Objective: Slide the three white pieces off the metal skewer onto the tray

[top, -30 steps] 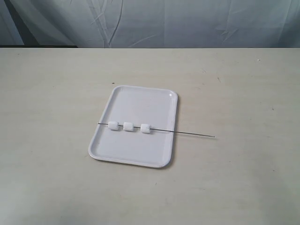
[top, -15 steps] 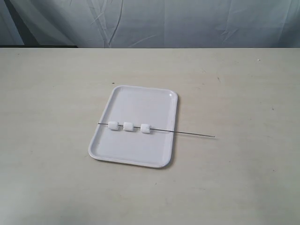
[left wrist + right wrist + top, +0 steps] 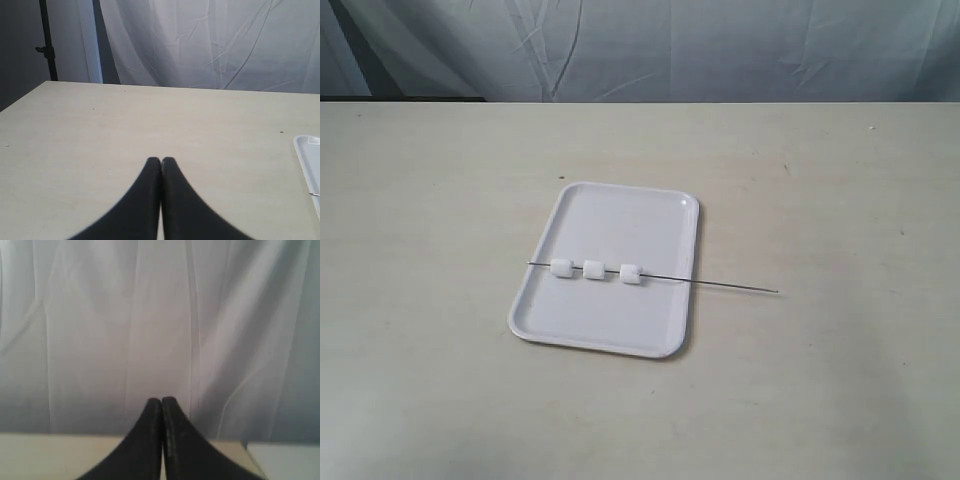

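Nothing on the table moved, tray (image 3: 620, 215) on beige table (image 3: 420, 200), grey curtain (image 3: 720, 50)

The left end effector (image 3: 161, 160) shows as two smooth matte-black fingers (image 3: 140, 205), broad at the base and curving inward to narrow, rounded tips, with only a thin pale seam between them. The right end effector (image 3: 161, 400) looks identical, slightly blurrier.

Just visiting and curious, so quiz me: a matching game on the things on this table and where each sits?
1. tray
2. metal skewer
3. three white pieces
4. table

A. threaded in a row over the tray
B. beige, under everything
C. lies across the tray, one end poking past its rim
D. white, flat on the table

Pairs: 1-D, 2-C, 3-A, 4-B
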### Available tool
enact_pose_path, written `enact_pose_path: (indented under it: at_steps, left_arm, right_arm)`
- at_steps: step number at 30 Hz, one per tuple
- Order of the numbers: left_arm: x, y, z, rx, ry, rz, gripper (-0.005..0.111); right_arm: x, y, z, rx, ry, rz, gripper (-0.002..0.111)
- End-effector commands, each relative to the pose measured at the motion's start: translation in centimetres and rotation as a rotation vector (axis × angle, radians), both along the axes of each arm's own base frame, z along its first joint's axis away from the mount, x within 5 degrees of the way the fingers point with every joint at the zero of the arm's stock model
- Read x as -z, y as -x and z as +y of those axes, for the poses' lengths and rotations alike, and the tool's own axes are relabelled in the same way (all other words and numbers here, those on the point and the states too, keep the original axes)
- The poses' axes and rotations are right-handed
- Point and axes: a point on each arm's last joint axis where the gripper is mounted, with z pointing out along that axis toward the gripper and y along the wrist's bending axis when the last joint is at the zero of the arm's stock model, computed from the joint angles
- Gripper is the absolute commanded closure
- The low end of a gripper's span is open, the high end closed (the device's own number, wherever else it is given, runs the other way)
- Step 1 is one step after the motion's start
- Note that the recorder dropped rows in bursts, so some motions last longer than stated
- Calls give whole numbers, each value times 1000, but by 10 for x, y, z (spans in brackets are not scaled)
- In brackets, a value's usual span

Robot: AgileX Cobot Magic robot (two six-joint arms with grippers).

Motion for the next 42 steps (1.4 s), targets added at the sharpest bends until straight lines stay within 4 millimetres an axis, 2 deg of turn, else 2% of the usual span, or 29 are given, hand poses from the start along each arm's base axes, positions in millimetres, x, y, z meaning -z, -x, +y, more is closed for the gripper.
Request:
enact_pose_path:
  at_steps: [1,4,9,14,17,20,24,26,29,34,36,38,40,42]
  left_arm:
    - [1,0,0,-2,1,-6,107]
    - [1,0,0,-2,1,-6,107]
    - [1,0,0,-2,1,-6,107]
    - [1,0,0,-2,1,-6,107]
    - [1,0,0,-2,1,-6,107]
    - [1,0,0,-2,1,-6,107]
    - [1,0,0,-2,1,-6,107]
    - [1,0,0,-2,1,-6,107]
    - [1,0,0,-2,1,-6,107]
    - [1,0,0,-2,1,-6,107]
    - [1,0,0,-2,1,-6,107]
    - [1,0,0,-2,1,-6,107]
    - [1,0,0,-2,1,-6,107]
    - [1,0,0,-2,1,-6,107]
  right_arm:
    - [20,-43,-5,44,-47,385,109]
    - [43,-69,-7,56,-61,606,109]
    - [99,-98,-7,57,-63,1063,109]
    - [136,-118,0,12,-160,1256,109]
    - [152,-132,7,-100,-151,1277,109]
    - [157,-148,21,-291,-158,1257,109]
    - [152,-172,58,-647,-103,1305,109]
    - [149,-185,73,-726,-41,1327,109]
    - [151,-196,95,-809,174,1373,109]
    - [157,-212,127,-852,584,1337,108]
    - [157,-217,136,-861,688,1323,101]
    - [161,-219,146,-877,718,1312,81]
    - [164,-221,154,-889,733,1293,54]
    - [170,-222,161,-899,748,1282,39]
